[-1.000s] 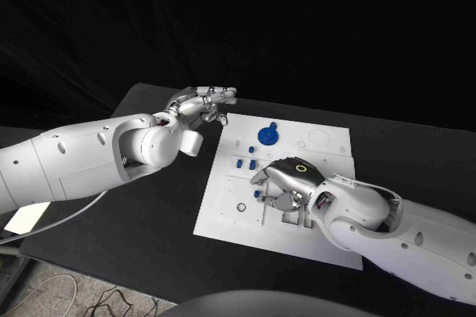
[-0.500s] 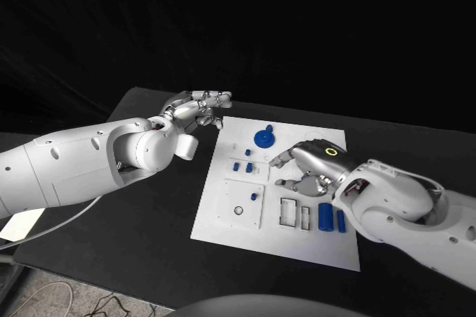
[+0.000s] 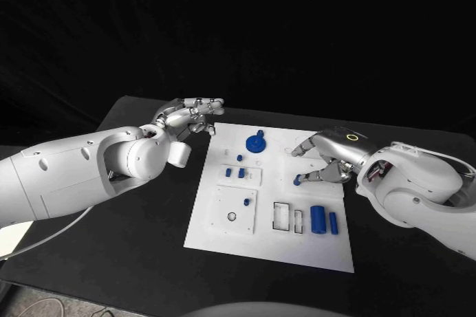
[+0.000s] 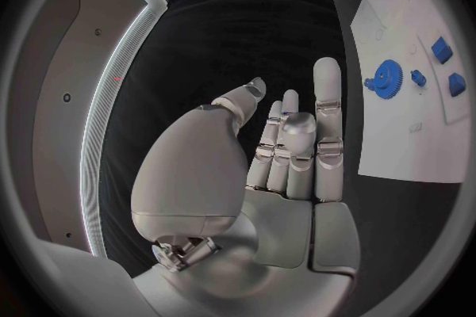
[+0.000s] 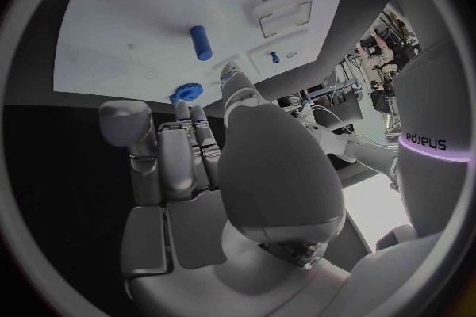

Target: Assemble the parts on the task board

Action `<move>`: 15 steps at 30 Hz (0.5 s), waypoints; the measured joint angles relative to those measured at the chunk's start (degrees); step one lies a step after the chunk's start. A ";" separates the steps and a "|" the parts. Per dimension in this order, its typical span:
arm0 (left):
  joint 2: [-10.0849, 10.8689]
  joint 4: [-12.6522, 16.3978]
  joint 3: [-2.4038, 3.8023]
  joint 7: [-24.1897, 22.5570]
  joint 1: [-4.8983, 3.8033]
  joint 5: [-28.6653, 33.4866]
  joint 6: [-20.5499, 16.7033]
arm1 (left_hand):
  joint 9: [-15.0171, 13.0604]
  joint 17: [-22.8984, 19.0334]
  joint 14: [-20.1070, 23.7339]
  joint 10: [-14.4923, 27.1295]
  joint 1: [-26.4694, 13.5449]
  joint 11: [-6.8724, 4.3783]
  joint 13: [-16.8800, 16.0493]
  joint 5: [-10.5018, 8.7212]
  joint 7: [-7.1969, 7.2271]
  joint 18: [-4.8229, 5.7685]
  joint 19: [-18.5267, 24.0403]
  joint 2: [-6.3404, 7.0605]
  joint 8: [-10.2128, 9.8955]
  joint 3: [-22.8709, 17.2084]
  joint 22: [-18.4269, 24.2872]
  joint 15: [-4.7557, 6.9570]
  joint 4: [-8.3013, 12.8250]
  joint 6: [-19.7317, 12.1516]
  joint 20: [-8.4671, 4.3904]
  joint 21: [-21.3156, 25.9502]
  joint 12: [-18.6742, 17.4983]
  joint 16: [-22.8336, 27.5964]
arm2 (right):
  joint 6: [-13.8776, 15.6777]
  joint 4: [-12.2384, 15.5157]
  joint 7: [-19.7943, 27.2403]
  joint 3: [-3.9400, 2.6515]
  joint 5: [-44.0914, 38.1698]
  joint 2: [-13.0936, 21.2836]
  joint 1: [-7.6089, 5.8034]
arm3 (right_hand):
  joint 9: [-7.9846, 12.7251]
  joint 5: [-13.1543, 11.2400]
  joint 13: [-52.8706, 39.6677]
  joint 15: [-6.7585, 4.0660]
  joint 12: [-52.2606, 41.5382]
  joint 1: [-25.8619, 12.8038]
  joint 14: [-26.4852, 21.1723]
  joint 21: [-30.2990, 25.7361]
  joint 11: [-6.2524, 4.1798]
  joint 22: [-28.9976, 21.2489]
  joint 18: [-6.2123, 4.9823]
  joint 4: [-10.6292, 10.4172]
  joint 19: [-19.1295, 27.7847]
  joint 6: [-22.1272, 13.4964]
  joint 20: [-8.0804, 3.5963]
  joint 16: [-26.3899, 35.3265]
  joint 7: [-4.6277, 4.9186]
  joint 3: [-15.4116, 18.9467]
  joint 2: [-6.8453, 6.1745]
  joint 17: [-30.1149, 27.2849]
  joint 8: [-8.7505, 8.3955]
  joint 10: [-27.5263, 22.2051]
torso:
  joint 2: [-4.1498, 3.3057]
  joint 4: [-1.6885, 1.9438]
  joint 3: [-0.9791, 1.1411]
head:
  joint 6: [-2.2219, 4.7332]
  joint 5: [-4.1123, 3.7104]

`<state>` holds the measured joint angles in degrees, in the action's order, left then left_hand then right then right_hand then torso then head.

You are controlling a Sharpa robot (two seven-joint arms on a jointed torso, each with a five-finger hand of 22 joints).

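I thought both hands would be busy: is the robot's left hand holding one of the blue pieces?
No, the left hand holds nothing; its silver fingers stand empty beside the white task board.

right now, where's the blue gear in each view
Head view: blue gear at the task board far edge.
Left wrist view: gear on the board, beyond the left robot hand.
Right wrist view: gear at the board's edge, beyond the right robot hand.
Shared landmark: the task board.
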<state>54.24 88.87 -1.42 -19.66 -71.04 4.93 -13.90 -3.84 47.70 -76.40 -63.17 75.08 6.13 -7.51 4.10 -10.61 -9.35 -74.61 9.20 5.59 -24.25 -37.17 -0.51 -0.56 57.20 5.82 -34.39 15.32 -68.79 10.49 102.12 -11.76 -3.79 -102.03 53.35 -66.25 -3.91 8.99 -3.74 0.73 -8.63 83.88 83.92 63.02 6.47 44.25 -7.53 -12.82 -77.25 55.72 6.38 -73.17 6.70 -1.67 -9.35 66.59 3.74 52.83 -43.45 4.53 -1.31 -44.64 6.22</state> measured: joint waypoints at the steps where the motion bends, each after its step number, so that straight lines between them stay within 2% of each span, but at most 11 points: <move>1: 0.00 -0.01 0.00 0.01 0.00 0.00 0.01 | 0.00 0.00 0.00 0.00 0.00 0.00 0.00 0.00 0.00 0.01 0.00 0.00 0.00 0.00 0.00 0.00 0.00 0.00 0.00 0.00 0.00 0.00 | -0.66 -0.13 -0.13 0.02 -0.03 0.01 -0.01 | 0.00 0.00 0.00 0.00 -0.13 0.36 0.00 0.00 0.00 0.00 0.00 0.00 0.00 0.00 0.00 0.00 -0.01 0.00 0.36 -0.06 0.00 0.00 | 0.00 0.00 0.00 | 0.01 -0.05; 5: 0.00 -0.02 0.00 0.04 0.00 0.00 0.04 | 0.00 0.00 0.00 0.00 0.00 0.00 0.00 0.00 0.00 0.00 0.00 0.00 0.00 0.00 0.00 0.00 0.00 0.00 0.00 0.00 0.00 0.00 | -2.68 -0.55 -0.47 0.09 -0.23 -0.17 0.00 | 0.00 -0.16 -0.10 0.00 -1.00 1.02 0.00 -0.23 -0.64 -0.15 0.00 0.00 0.00 0.06 0.00 0.00 -0.07 0.00 1.02 -0.20 0.00 1.25 | -0.01 0.03 0.00 | -0.02 -0.13; 15: 0.00 -0.08 0.00 0.12 0.00 0.00 0.15 | 0.00 0.01 0.00 0.00 0.00 0.00 0.01 0.00 0.00 0.00 0.00 0.00 0.00 0.00 -0.01 0.00 0.00 0.00 0.00 0.00 0.00 0.00 | -5.93 -1.76 -0.81 0.39 -0.83 -1.35 0.77 | 0.00 -0.68 -0.14 -0.44 -2.47 2.63 0.01 -0.24 -1.25 -0.15 -0.01 1.03 -0.43 0.58 -0.43 0.62 -0.54 -1.04 2.63 -1.06 0.00 4.33 | -0.03 0.07 -0.02 | -0.19 0.07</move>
<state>54.24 88.79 -1.42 -19.54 -71.04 4.93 -13.75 -3.84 47.70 -76.40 -63.17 75.08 6.13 -7.50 4.10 -10.61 -9.35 -74.61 9.20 5.59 -24.25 -37.17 -0.51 -0.56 57.20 5.82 -34.39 15.32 -68.79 4.56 100.36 -12.57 -3.40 -102.87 52.01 -65.48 -3.92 8.31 -3.88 0.29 -11.10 86.50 83.93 62.78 5.21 44.09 -7.53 -11.79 -77.68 56.30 5.95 -72.55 6.15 -2.70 -6.72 65.53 3.74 57.15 -43.48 4.59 -1.33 -44.84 6.28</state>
